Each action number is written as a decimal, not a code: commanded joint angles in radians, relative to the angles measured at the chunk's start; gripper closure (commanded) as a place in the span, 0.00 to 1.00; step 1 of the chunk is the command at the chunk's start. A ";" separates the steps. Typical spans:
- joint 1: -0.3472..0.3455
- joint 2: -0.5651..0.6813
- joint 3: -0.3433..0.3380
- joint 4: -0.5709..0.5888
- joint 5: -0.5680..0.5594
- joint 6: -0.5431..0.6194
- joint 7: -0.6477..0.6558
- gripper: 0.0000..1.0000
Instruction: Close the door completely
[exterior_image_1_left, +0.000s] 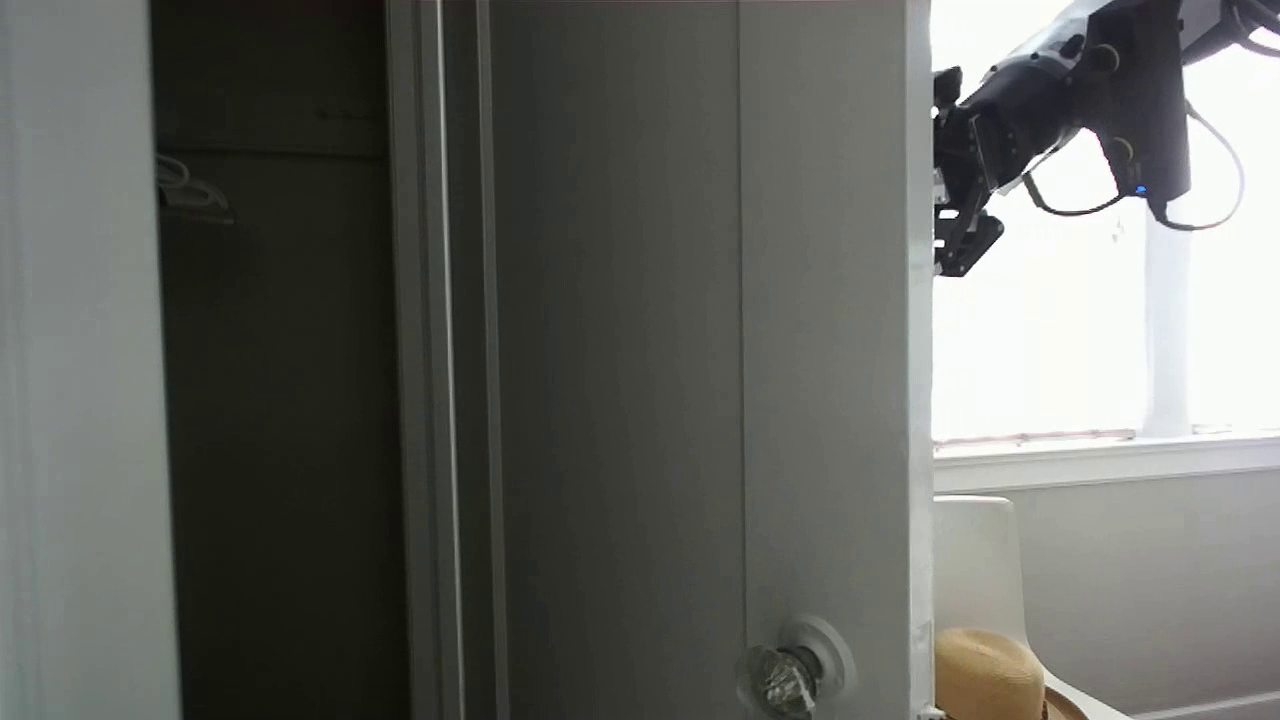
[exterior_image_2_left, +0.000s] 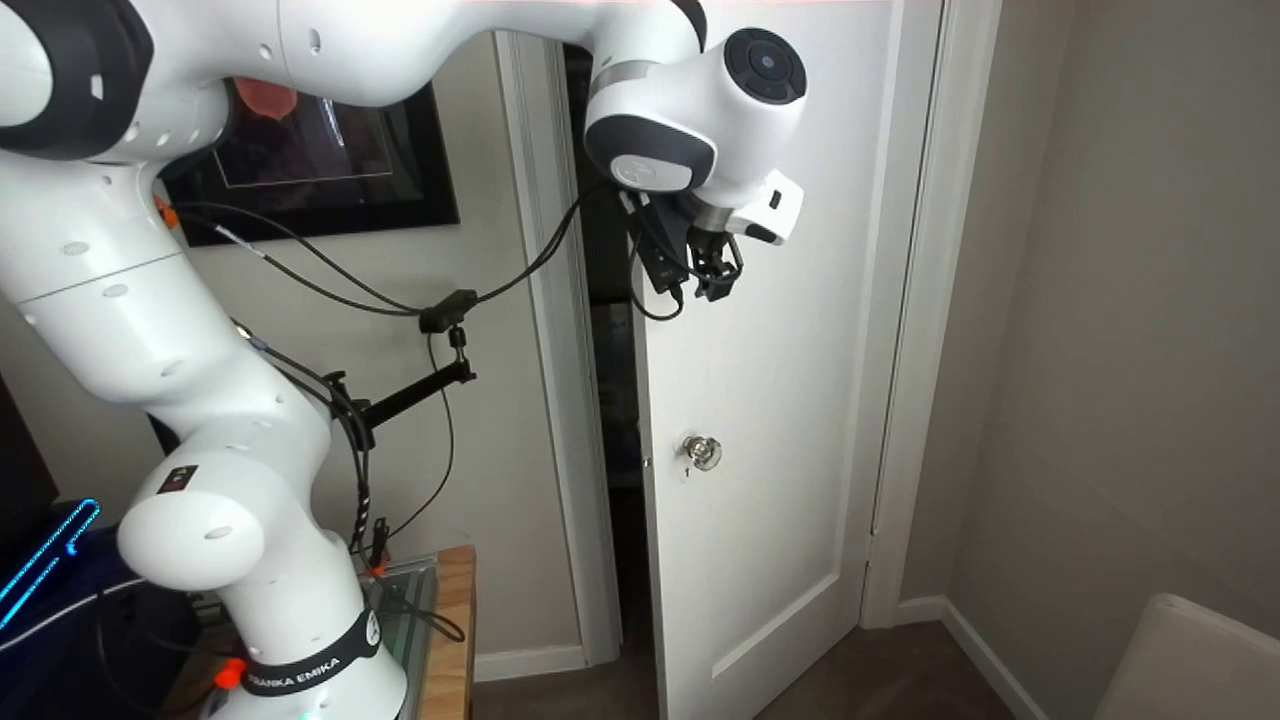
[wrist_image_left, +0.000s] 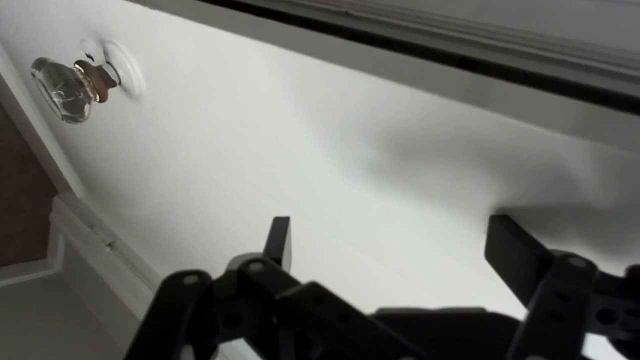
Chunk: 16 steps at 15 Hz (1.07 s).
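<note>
The door (exterior_image_1_left: 620, 350) stands ajar. It is a tall panel, grey in one exterior view and white and lit on its other face in an exterior view (exterior_image_2_left: 770, 520), with a dark gap between its free edge and the frame. A clear glass knob (exterior_image_2_left: 703, 452) sits on it, and one shows in the wrist view (wrist_image_left: 65, 92). My gripper (wrist_image_left: 390, 217) is open and empty, facing the white door surface (wrist_image_left: 300, 165). One fingertip meets its shadow on the door; I cannot tell whether it touches. The gripper (exterior_image_2_left: 715, 285) is above the knob; door edge hides its fingertips in an exterior view (exterior_image_1_left: 955, 200).
The door frame (exterior_image_2_left: 545, 350) stands beside the gap. A black cable bracket (exterior_image_2_left: 420, 395) and the arm's cables hang left of it. A white chair (exterior_image_1_left: 975, 560) with a straw hat (exterior_image_1_left: 990, 675) stands below the window. A wall (exterior_image_2_left: 1150, 300) is right of the hinges.
</note>
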 joint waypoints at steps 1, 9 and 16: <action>0.027 -0.007 0.029 -0.016 0.020 -0.048 -0.062 0.00; 0.095 0.014 0.109 0.020 0.010 -0.056 -0.201 0.00; 0.096 0.014 0.118 0.058 0.017 0.034 -0.284 0.00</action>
